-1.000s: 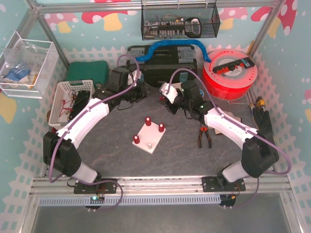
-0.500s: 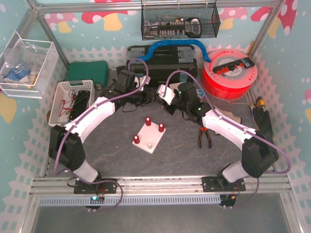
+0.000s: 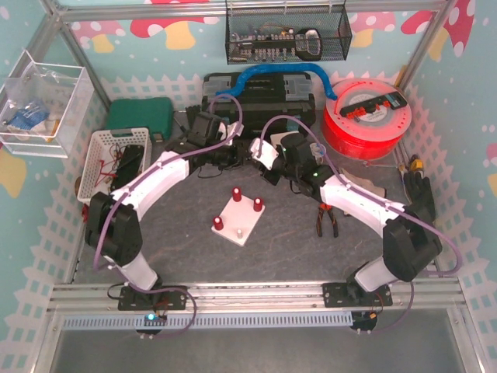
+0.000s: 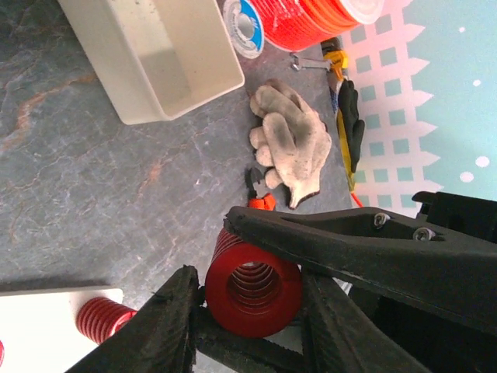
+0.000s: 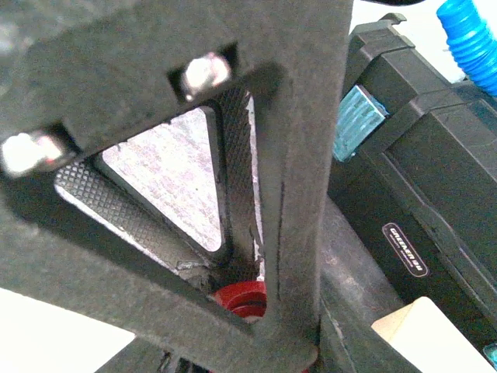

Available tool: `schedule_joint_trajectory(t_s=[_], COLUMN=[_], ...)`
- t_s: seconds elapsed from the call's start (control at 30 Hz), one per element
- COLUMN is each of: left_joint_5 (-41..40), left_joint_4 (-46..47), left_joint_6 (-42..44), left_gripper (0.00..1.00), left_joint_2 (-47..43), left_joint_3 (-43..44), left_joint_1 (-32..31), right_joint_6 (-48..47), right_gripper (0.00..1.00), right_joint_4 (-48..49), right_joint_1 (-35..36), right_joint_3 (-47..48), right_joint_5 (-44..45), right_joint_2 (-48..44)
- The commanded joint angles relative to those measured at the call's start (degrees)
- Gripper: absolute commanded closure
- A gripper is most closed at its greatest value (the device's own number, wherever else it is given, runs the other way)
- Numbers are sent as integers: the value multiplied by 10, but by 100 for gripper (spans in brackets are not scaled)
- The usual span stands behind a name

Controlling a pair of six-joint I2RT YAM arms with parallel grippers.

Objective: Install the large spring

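Note:
The large spring (image 4: 252, 289), a thick red coil, hangs in the air at the back middle of the table, where both grippers meet. My left gripper (image 4: 248, 284) is closing on its sides. My right gripper (image 3: 262, 159) is shut on it; one of its fingers (image 4: 365, 249) lies across the coil's top. In the right wrist view only a bit of the spring (image 5: 242, 298) shows between that gripper's fingers (image 5: 303, 194). The left gripper (image 3: 235, 155) faces the right one. The white plate (image 3: 233, 211) carries three small red springs, and one bare peg (image 3: 241, 231).
Pliers (image 3: 326, 220) lie right of the plate, with work gloves (image 4: 291, 140) beyond them. A black toolbox (image 3: 260, 97) and a red spool (image 3: 366, 116) stand at the back. A white basket (image 3: 112, 163) and a green case (image 3: 140, 116) sit at the left.
My left arm has swung right to meet the right gripper, and its fingers are closing onto the spring. The right arm barely moved with the spring.

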Motion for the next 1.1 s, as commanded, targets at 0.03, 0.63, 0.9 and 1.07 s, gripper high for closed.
schedule_joint_trajectory(t_s=[0.03,0.63,0.9,1.07], left_joint_5=[21,-62,-176,-180], left_joint_4=[-7,-7,52,133], left_joint_6=[20,-23,-48,-74], left_gripper=[72,69,58,51], left_joint_2=[17,-49,-134,-199], left_joint_3=[26,-40,-97,-169], left_joint_1=[-11,16,24,16], right_joint_6=[-9,76,306,397], right_gripper=[90,91,95,95], right_joint_4=[37,21,-108,-120], right_joint_1=[20,17,-27,-33], right_joint_3=[29,13,139,163], right_joint_5=[-18,3,-75,-82], right_joint_2=[10,3,56,61])
